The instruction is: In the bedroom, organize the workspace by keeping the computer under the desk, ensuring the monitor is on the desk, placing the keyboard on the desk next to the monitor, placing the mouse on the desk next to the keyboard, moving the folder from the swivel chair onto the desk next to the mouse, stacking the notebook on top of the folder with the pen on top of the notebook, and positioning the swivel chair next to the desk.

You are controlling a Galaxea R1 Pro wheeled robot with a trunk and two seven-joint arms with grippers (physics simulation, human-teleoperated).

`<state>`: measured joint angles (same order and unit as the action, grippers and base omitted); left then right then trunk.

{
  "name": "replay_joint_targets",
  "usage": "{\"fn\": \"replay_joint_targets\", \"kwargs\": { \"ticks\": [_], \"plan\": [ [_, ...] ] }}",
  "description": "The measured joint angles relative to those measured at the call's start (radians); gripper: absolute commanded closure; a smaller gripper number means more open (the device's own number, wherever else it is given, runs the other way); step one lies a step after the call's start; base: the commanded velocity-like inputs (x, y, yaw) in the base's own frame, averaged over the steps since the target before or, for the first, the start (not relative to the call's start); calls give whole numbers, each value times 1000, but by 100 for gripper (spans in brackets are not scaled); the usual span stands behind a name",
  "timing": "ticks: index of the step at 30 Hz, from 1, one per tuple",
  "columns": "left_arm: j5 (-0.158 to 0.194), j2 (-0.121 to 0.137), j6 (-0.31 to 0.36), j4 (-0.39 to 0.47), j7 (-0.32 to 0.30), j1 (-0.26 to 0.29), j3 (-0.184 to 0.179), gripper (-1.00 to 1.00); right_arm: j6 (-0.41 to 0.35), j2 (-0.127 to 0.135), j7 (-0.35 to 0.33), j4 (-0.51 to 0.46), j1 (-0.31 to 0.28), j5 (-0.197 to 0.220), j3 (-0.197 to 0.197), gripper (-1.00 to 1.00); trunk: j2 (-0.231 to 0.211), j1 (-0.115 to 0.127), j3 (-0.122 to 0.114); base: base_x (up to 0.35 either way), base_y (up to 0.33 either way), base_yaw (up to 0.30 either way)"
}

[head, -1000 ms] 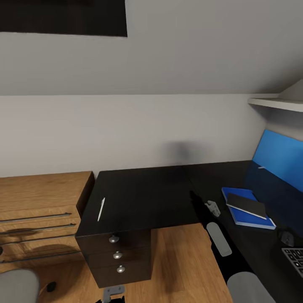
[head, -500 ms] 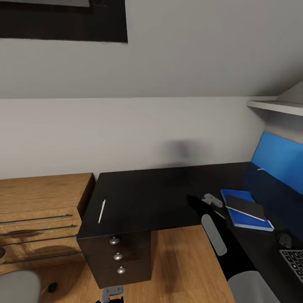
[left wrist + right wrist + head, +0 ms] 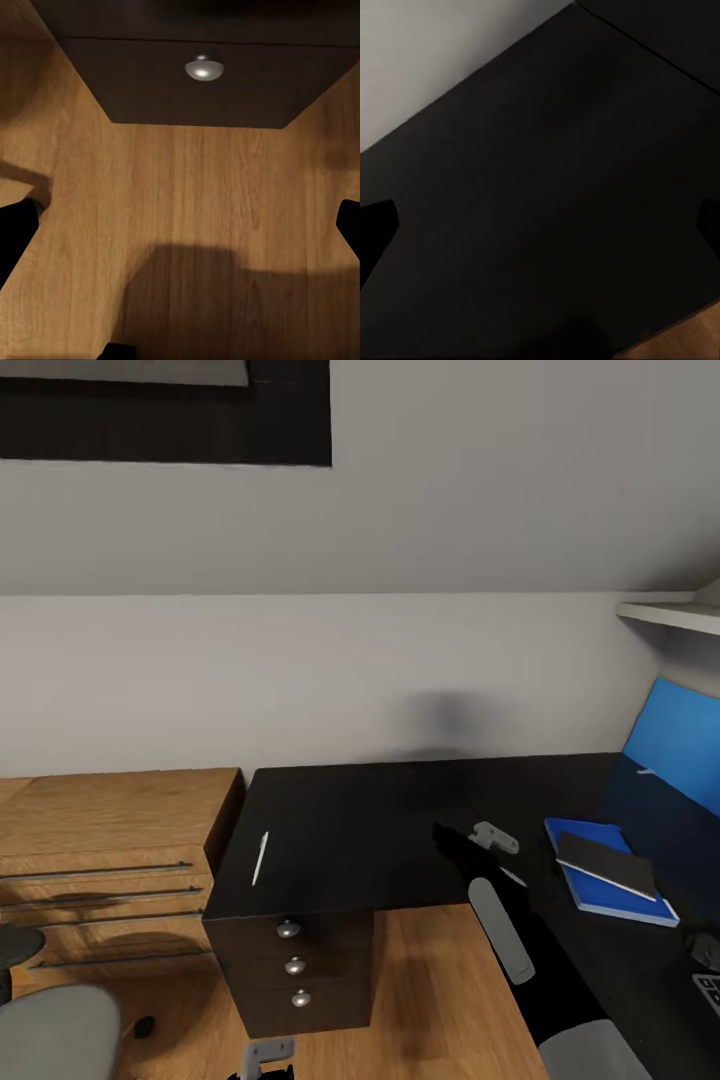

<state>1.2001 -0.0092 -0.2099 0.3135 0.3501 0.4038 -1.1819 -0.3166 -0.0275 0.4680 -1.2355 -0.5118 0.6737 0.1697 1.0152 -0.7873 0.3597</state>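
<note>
The black bench [image 3: 400, 810] is running in an L along the grey wall, and under its left end a drawer unit [image 3: 295, 970] is showing three closed drawers, each with a round silver knob; what they are holding cannot be told. To the left of it a wooden dresser [image 3: 100, 860] is standing with long bar handles, its drawers also shut.

A thin white pen [image 3: 260, 857] is lying alone near the left edge of the bench, well apart from the other things. Towards the right side, a blue folder [image 3: 590, 870] is lying flat on the bench with a dark notebook [image 3: 608, 864] sitting on top of it, slightly skewed. Behind them the blue-lit monitor [image 3: 685, 745] is standing on the bench at the frame's edge. A corner of the keyboard [image 3: 708, 990] and a small dark object that may be the mouse [image 3: 706, 948] are peeking in at the right edge.

The right arm [image 3: 500, 925] is reaching over the bench between the pen and the folder. In its wrist view the right tool [image 3: 540, 225] is hanging over bare black benchtop, fingers spread wide and holding nothing. The left tool [image 3: 180, 225] is likewise spread wide and empty, looking at the wooden floor [image 3: 180, 210] and one drawer knob [image 3: 204, 69].
</note>
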Motion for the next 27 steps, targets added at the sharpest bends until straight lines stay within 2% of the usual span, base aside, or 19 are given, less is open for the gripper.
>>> {"fn": "replay_joint_targets", "kwargs": {
  "ticks": [1,5,9,11,17,27],
  "plan": [
    [0,0,0,0,0,0,0,-100,1,-1,0,1,0,0,23,-100,0,0,0,0,0,18],
    [0,0,0,-3,-1,0,0,-100,7,-1,-1,2,0,-3,38,-100,0,0,0,0,0,23],
    [0,0,0,-12,-2,0,0,-100,13,-2,-1,10,0,-4,53,-100,0,0,0,0,0,208],
    [0,0,0,-13,-2,0,0,-100,32,-2,-1,16,0,-5,81,-100,0,0,0,0,0,256],
    [0,0,-1,-13,-2,0,0,-100,103,-1,1,32,0,-9,125,-100,0,0,0,0,0,270],
    [0,0,-1,-13,-2,0,0,-100,121,-3,2,51,0,-50,145,-100,0,0,1,0,0,276]
  ]
}}
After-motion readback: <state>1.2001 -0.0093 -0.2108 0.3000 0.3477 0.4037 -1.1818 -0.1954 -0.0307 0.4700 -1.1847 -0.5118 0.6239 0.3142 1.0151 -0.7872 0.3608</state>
